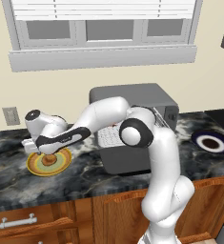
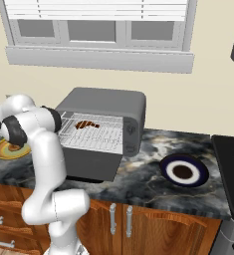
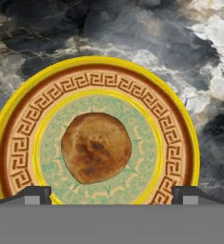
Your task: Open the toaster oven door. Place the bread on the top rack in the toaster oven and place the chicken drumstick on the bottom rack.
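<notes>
While the pincer hangs spread wide over the bread, yellow-rimmed plate beneath, toaster oven door down.

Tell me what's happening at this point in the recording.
The toaster oven stands on the counter with its door folded down, and the drumstick already lies on a rack inside. The arm is reaching left, with the open gripper hovering over the bread, which sits in the middle of a yellow patterned plate. The bread is not yet gripped. A separate blue-rimmed plate lies to the right of the oven.
</notes>
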